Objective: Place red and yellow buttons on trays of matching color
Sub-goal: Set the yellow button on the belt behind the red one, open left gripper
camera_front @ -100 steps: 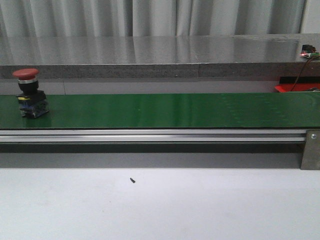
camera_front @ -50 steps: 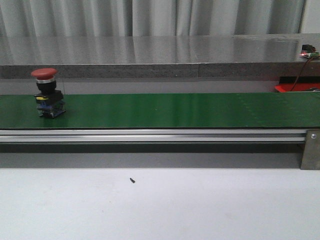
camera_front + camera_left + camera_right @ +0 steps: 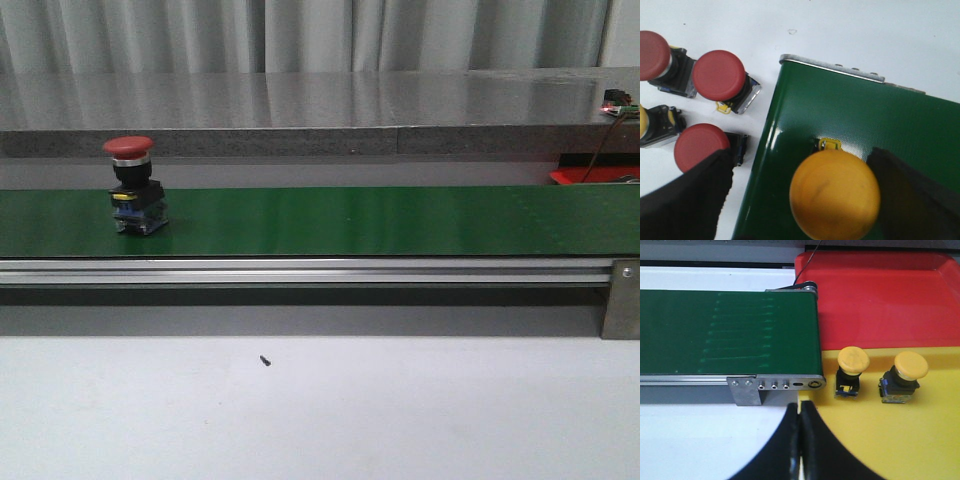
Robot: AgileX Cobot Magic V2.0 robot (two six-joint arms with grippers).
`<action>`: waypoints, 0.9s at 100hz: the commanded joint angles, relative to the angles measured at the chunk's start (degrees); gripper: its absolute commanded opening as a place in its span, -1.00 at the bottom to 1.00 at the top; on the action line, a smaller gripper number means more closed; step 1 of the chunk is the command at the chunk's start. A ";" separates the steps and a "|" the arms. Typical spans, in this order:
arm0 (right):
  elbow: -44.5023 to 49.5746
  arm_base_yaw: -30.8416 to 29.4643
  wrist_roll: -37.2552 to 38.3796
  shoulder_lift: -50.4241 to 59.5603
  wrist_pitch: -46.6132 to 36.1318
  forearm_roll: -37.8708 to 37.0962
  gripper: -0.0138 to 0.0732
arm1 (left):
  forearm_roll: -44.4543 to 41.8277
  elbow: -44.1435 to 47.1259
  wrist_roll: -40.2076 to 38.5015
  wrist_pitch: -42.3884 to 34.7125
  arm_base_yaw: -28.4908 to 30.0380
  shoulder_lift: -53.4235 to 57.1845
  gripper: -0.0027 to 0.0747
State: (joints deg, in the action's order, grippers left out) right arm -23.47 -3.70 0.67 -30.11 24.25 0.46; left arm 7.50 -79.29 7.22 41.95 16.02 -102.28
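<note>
The red push-button (image 3: 135, 188) stands upright on the green conveyor belt (image 3: 380, 220), mushroom cap up, so its long axis is vertical. In the front view it sits toward 9 o'clock on the belt. The red tray (image 3: 590, 172) shows only as a sliver at 3 o'clock, well apart from it, with the bare belt between them.

At the belt's left end, a yellow push-button (image 3: 835, 192) stands on the green surface, cap toward the left wrist camera. The left gripper (image 3: 805, 187) straddles it with its jaws spread: one finger is clear of the cap, and the other is at the cap's edge. I cannot tell whether that finger touches it. Three loose red push-buttons (image 3: 719, 77) lie just beside the belt on the white tabletop (image 3: 865, 35).

At the far end, the right gripper (image 3: 800, 440) hangs with its jaws pressed together and nothing in them, over the near edge of the yellow tray (image 3: 920, 440). Two yellow buttons (image 3: 852, 371) already stand there, and the red tray lies beyond.

The right arm is likely the one to take the red button. The button is still well away from that arm, and its jaws must part and close across the body under the cap.
</note>
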 commanded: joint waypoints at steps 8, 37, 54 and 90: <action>-1.42 -0.31 0.01 -0.10 -4.08 -0.46 -0.84 | 6.21 -1.62 2.81 -2.58 -0.40 5.15 0.57; -1.42 -0.31 0.01 -0.10 -4.08 -0.46 -0.84 | 10.51 0.50 6.05 0.56 -0.40 14.36 0.25; -1.42 -0.31 0.01 -0.10 -4.08 -0.46 -0.84 | 11.64 7.14 8.44 0.66 -0.40 22.08 -0.68; -1.42 -0.31 0.01 -0.10 -4.08 -0.46 -0.84 | 12.55 19.81 8.60 0.08 -4.93 35.90 -0.98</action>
State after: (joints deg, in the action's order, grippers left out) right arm -23.47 -3.70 0.67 -30.11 24.25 0.46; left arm 18.37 -60.06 15.64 45.14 13.17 -70.16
